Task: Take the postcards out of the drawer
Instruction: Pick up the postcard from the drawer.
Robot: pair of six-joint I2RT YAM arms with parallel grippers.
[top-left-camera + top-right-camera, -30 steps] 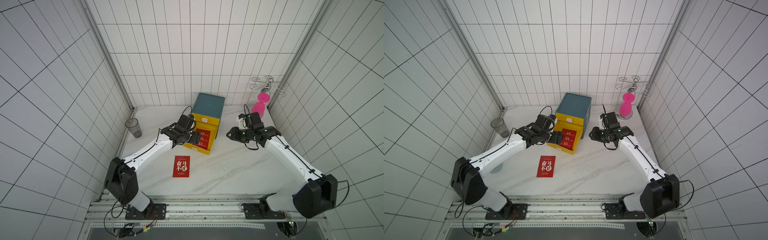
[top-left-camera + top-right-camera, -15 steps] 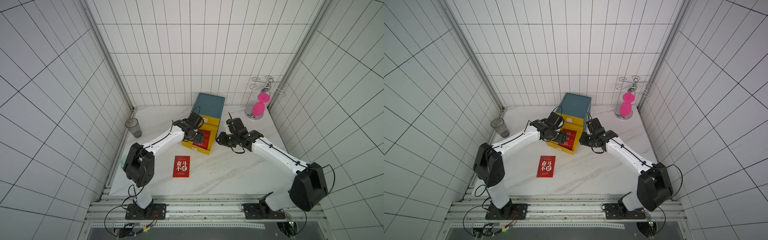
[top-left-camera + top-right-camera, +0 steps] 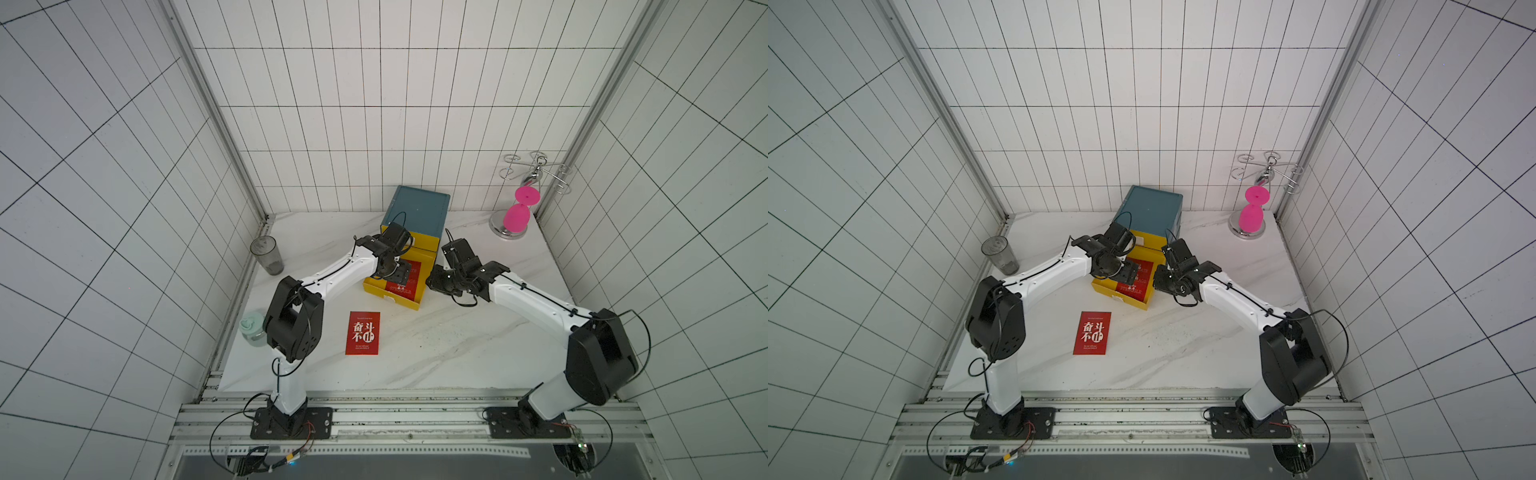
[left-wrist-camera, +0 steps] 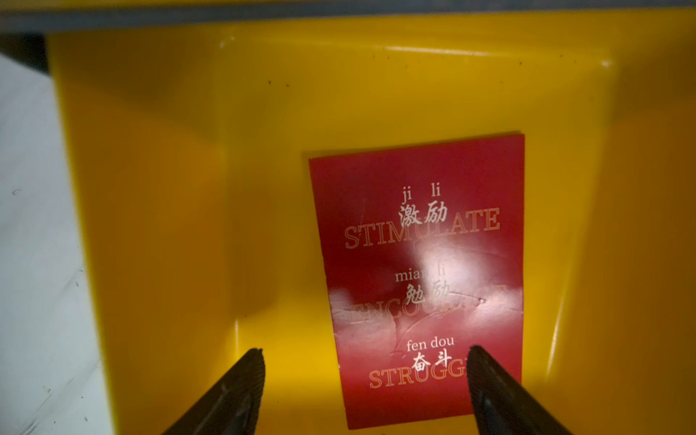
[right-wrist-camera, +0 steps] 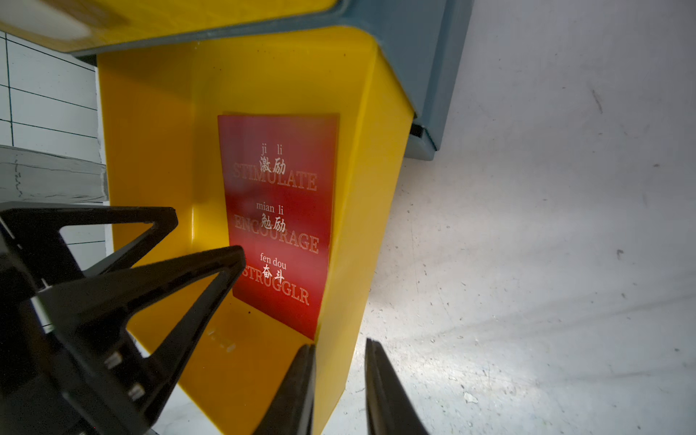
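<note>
A yellow drawer [image 3: 390, 300] [image 3: 1121, 299] stands pulled out of a teal cabinet [image 3: 417, 212]. One red postcard [image 4: 422, 278] [image 5: 278, 218] lies flat on the drawer's floor, towards its right wall. Another postcard [image 3: 363, 332] [image 3: 1092, 333] lies on the table in front of the drawer. My left gripper [image 4: 365, 352] [image 3: 398, 272] hangs open inside the drawer, one fingertip over the card's near corner and nothing held. My right gripper [image 5: 339, 343] [image 3: 432, 279] straddles the drawer's right wall [image 5: 361, 226]. Its inner finger is at the wall, the outer one a small gap away.
A pink hourglass-shaped cup [image 3: 517, 212] stands under a metal rack [image 3: 536, 170] at the back right. A grey tumbler [image 3: 268, 254] and a mint-green cup [image 3: 252, 328] sit along the left edge. The left gripper's fingers [image 5: 226, 260] crowd the drawer's inside.
The left gripper has gone from above the drawer to down inside it. The right arm has swung left to the drawer's right wall, and its jaws have narrowed.
</note>
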